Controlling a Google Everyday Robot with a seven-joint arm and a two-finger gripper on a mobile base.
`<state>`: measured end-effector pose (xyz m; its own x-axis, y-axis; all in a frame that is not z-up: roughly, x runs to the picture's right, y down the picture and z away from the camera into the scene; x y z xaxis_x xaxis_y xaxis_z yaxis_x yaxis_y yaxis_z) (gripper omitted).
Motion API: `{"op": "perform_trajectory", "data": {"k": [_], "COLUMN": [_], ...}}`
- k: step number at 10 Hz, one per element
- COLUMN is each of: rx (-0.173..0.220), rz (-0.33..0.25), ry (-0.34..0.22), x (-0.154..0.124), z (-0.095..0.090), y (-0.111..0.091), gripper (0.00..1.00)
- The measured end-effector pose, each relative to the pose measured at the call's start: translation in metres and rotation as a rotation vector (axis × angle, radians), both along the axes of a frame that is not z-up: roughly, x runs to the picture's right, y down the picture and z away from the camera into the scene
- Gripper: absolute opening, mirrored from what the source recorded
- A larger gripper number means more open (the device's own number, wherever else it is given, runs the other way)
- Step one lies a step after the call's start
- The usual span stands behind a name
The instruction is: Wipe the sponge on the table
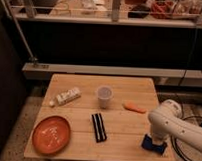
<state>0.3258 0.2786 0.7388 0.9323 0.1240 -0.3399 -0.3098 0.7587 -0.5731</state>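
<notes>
Camera view, gripper (155,139) down on sponge (152,145), near table (123,132) front edge, grip cannot be told

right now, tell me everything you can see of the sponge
The sponge is a small dark blue block, soft-looking, at the light-wood table near its front corner at the right of the view. The gripper comes down onto its top and hides its middle, and whether it is gripped cannot be told. No other item touches it.

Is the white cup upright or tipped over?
Upright: white cup, round mouth facing up. The gripper is at the blue sponge, front right.
</notes>
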Motion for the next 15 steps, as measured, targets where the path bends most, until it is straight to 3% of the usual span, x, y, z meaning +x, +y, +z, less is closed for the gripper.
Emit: {"op": "perform_trajectory", "data": {"k": [3,5,7,10,15], "rx": [0.031,0.014,0.0,-0.017,-0.018], "rz": [-0.004,-0.046,-0.111,-0.186,-0.179], "ry": [0.028,-0.003,-0.058,-0.122,-0.121], "x": [0.012,0.008,-0.015,-0.051,-0.048], "z": [0.014,0.035,0.072,0.109,0.106], "y": [-0.015,-0.021,-0.043,-0.06,-0.06], "gripper": [0.0,0.0,0.0,0.0,0.0]}}
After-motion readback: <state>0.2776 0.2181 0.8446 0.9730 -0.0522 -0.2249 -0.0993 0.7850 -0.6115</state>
